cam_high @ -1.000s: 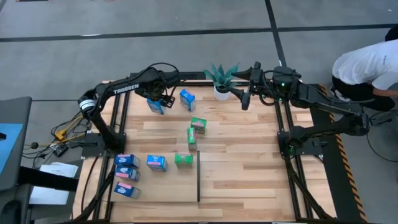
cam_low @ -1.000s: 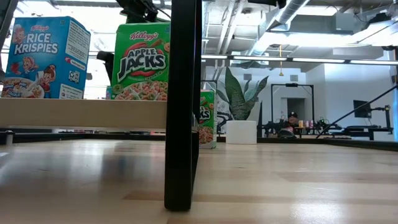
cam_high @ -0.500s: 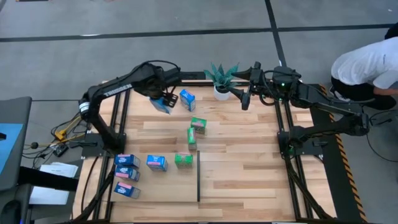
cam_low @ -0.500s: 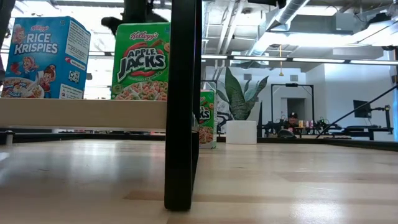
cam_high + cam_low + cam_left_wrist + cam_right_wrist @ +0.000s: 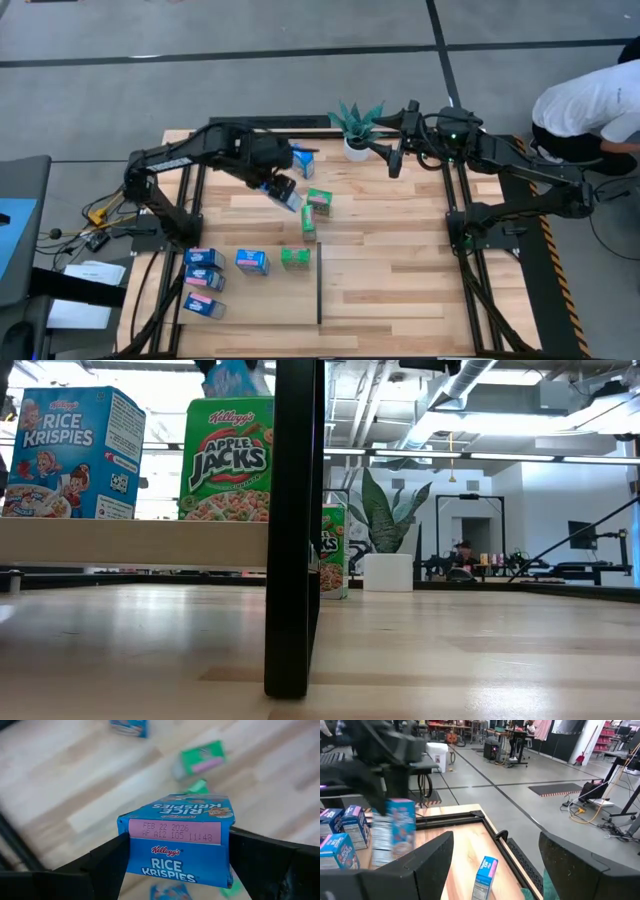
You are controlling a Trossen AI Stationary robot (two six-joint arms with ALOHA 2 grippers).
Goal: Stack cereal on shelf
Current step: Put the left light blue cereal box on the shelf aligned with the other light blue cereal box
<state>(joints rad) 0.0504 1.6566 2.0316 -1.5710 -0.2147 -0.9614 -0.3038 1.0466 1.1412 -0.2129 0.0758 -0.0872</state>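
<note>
Two arms show from above. The left gripper (image 5: 281, 190) has its jaws clamped on a blue cereal box (image 5: 285, 194), held tilted above the desk (image 5: 400, 260) between the far rail and the middle of the planks. Just beside the jaws, toward the right arm, two green boxes (image 5: 314, 209) lie on the wood, one close behind the other. Another blue box (image 5: 304, 157) sits behind the jaws, near the potted plant (image 5: 356, 128). Well apart, at the near left corner, a cluster of blue boxes (image 5: 203, 280) lies with one more blue box (image 5: 252, 262) and a green box (image 5: 295, 257) in a row that ends just beside the thin black divider (image 5: 319, 283). The right gripper (image 5: 395, 160) waits beside the plant with its jaws apart and nothing in them. A person in white (image 5: 590, 105) bends at the far right edge.

From desk height, the divider stands in front as a black post and hides part of the scene. A Rice Krispies box (image 5: 75, 452) and an Apple Jacks box (image 5: 226, 460) stand upright on a pale wooden ledge (image 5: 130, 542), and the held box (image 5: 235, 378) shows only as a blue corner at the top.

Through the left wrist camera, the box sits squarely between the two dark fingers (image 5: 102, 865), touching both. It is blue, printed Rice Krispies, with a pink date strip.

Through the right wrist camera, the far arm's carried box is blurred, and one blue box stands upright near the black rail (image 5: 485, 827).
</note>
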